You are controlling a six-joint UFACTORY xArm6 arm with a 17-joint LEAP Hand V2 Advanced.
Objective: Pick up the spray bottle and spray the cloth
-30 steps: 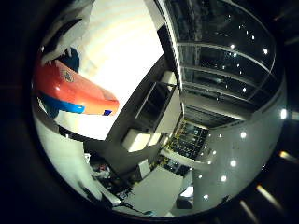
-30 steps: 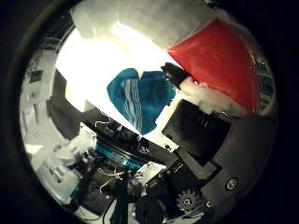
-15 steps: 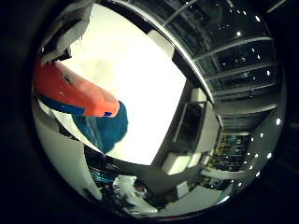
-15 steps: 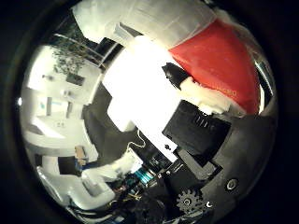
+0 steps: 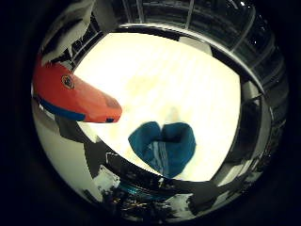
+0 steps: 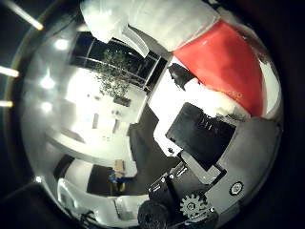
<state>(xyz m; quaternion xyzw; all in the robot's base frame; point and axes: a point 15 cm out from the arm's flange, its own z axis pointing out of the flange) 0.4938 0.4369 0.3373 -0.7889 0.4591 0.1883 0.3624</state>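
Little-finger view overlooks table (image 5: 188, 80); thumb view faces room; both share close bottle (image 6: 224, 62).

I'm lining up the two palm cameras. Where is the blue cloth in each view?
Little finger side view: the blue cloth lies crumpled on the white table, beyond the orange spray bottle.
Thumb side view: the cloth is not in it.
Shared landmark: the spray bottle, close to the palm in both.

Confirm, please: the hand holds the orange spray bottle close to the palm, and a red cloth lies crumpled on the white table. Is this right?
Not quite: the cloth is blue, not red, as the little finger side palm view shows. The rest stands: the hand holds the orange spray bottle close to the palm, and the cloth lies crumpled on the white table.
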